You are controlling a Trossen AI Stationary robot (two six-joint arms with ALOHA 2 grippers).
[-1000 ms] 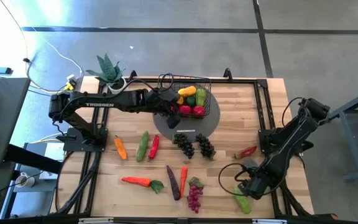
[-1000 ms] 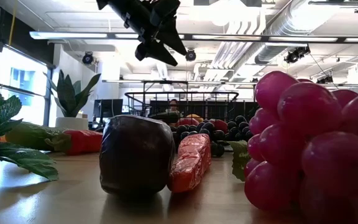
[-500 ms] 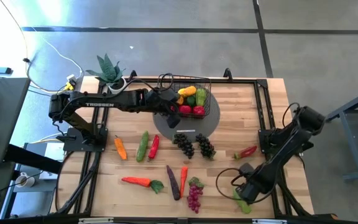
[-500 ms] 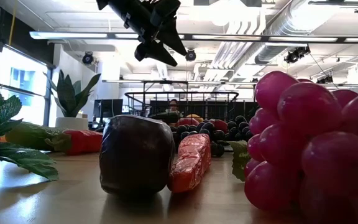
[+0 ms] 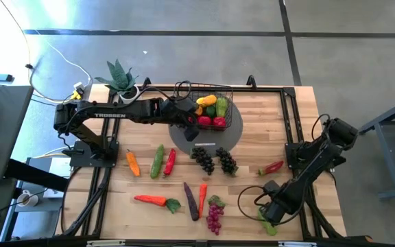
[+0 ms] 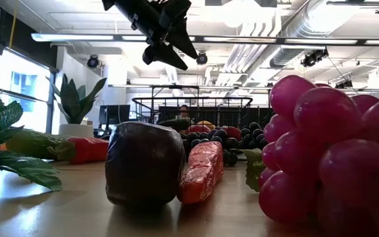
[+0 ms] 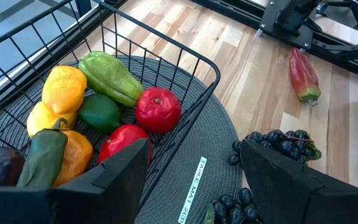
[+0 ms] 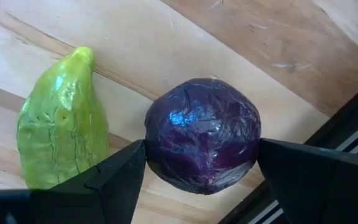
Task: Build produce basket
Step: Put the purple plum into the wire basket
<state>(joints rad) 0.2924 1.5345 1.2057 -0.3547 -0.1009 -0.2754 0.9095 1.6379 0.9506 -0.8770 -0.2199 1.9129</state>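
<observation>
At the near right corner of the table (image 5: 300, 116), the right gripper (image 8: 197, 171) is down at the wood with its two dark fingers (image 8: 114, 177) on either side of a round purple cabbage (image 8: 202, 134), not yet closed on it. A pale green pepper (image 8: 64, 121) lies on the boards just beside the cabbage.

Farther in, loose produce lies spread over the middle of the table: pink grapes (image 5: 214, 217), a dark eggplant (image 5: 191, 200) beside an orange carrot (image 5: 202, 197), a leafy carrot (image 5: 151, 200), then a green cucumber (image 5: 158, 160), a red pepper (image 5: 170, 160) and two dark grape bunches (image 5: 214, 160).

Beyond these, the black wire basket (image 5: 226, 118) stands on a grey round mat (image 5: 235, 134) near the far edge, holding red, yellow, orange and green pieces. The left gripper (image 7: 191, 168) hangs above the basket's near corner, its fingers parted with nothing between them. A potted plant (image 5: 120, 77) stands at the far left corner.
</observation>
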